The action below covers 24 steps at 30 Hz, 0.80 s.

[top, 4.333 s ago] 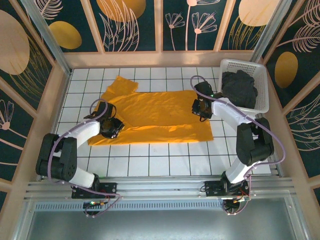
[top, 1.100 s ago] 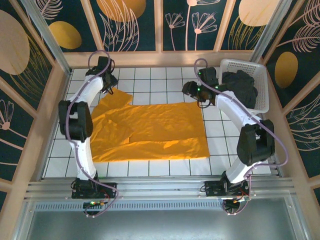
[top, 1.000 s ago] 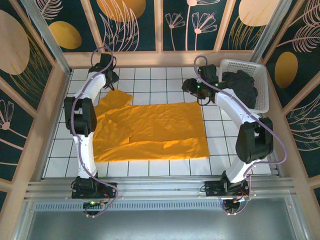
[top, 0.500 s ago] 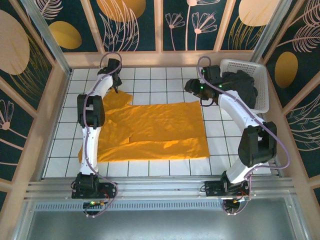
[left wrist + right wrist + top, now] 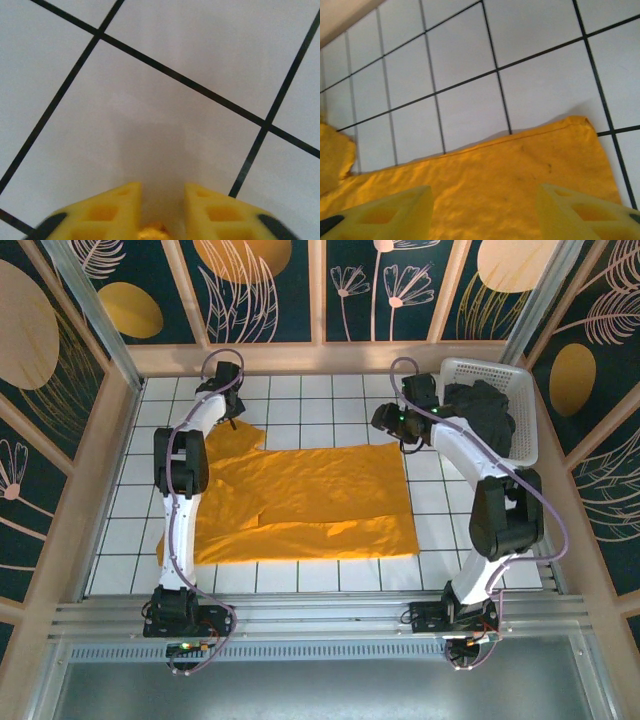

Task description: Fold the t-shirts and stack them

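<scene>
Mustard t-shirt [image 5: 310, 495] flat mid-table, charcoal t-shirt [image 5: 480, 418] in basket [image 5: 455, 368].
Bare tiles [image 5: 330, 575] along left, near and right edges. Left gripper [image 5: 160, 187] at sleeve [image 5: 240, 435] tip by far edge, fingers nearly together, hold impossible to tell; right gripper [image 5: 482, 192] spread wide above shirt's far-right corner. Basket at far-right corner, heaped with charcoal cloth.

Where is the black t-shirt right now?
In the top view, the black t-shirt sits bunched inside the white basket at the table's far right corner, just right of the right gripper.
</scene>
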### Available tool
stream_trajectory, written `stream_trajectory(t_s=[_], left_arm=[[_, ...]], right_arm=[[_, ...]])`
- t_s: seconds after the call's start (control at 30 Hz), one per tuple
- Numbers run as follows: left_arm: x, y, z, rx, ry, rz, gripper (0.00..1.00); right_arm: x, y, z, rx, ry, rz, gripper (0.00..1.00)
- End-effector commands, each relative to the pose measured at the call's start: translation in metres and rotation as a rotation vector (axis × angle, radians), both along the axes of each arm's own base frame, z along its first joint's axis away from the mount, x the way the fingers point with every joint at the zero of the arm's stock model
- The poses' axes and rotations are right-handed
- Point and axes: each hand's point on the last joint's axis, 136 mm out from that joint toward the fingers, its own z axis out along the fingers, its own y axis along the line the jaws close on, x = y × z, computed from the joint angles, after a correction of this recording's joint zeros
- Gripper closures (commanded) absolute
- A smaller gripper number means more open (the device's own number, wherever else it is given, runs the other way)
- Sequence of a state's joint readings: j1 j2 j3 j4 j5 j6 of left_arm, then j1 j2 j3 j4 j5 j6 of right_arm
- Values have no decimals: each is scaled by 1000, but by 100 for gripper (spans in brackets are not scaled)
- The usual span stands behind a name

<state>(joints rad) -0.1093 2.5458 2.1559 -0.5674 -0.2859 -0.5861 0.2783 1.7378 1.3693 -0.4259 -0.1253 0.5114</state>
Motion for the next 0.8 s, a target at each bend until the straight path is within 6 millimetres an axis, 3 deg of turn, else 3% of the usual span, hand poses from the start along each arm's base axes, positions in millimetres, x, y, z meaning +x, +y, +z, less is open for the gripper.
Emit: stream_trajectory(t_s=[0.0, 0.1, 0.23, 0.37, 0.5, 0.77], left_arm=[[-35, -1, -30, -37, 142, 0, 83], [-35, 1, -16, -25, 118, 9, 100], [-31, 3, 17, -21, 59, 13, 100], [-32, 2, 47, -32, 1, 5, 100], [-41, -5, 59, -69, -11, -21, 100], [-58, -17, 67, -145, -14, -60, 100]], right_arm=[[16, -16, -9, -59, 5, -102, 43], [24, -30, -29, -127, 48, -188, 43], [32, -44, -57, -219, 111, -267, 43], [42, -45, -76, -252, 138, -274, 42], [47, -44, -93, -277, 183, -267, 43], [39, -44, -120, -304, 249, -258, 50]])
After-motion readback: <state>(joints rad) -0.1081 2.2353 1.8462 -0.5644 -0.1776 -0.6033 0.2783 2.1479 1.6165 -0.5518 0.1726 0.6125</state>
